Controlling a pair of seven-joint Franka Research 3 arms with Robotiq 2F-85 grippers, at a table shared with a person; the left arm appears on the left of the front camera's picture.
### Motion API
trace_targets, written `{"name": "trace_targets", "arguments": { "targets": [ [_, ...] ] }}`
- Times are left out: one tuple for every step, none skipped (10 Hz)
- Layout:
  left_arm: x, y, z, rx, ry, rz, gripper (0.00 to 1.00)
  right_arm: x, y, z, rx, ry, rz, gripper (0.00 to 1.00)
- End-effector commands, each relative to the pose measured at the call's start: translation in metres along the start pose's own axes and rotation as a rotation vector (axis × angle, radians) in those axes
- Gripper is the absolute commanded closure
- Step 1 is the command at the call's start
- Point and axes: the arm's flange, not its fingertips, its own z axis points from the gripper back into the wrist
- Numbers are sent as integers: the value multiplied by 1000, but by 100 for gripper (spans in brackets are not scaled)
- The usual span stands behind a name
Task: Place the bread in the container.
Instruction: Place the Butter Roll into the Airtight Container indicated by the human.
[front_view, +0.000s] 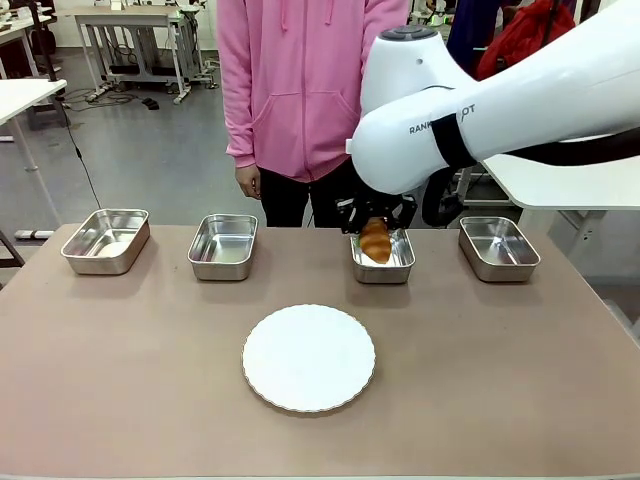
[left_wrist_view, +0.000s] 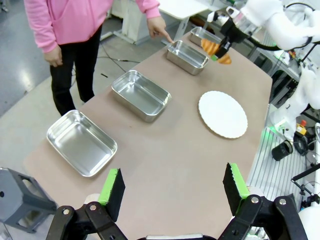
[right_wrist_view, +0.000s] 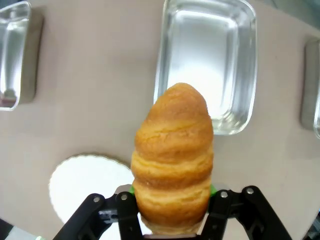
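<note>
the right jaws are clamped on the base of the bread, whose tapered tip points away from the wrist. in the front view the bread hangs just above the container, third pan from the robot's left in a row of four. whether it touches the pan cannot be told. in the left wrist view the bread is beside that container, and the person's hand points a finger at its far rim. the left jaws stand wide apart, holding nothing, above the bare tabletop. a white plate lies on the near side of the pans. partial lettering on the right arm reads "ranka" and "ot".
</note>
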Motion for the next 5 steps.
{"name": "trace_targets", "arguments": {
  "targets": [
    [2, -2, 1, -8, -7, 8, 0, 29, -12, -14, 28, 16, 29, 60],
    [2, -2, 1, -8, -7, 8, 0, 41, -19, -16, 41, 19, 34, 60],
    [2, -2, 1, -8, -7, 8, 0, 49, -19, -21, 54, 21, 21, 60],
    [2, -2, 1, -8, -7, 8, 0, 28, -21, -21, 4, 14, 10, 60],
    [2, -2, 1, -8, -7, 8, 0, 28, -21, -21, 4, 14, 10, 60]
  ]
}}
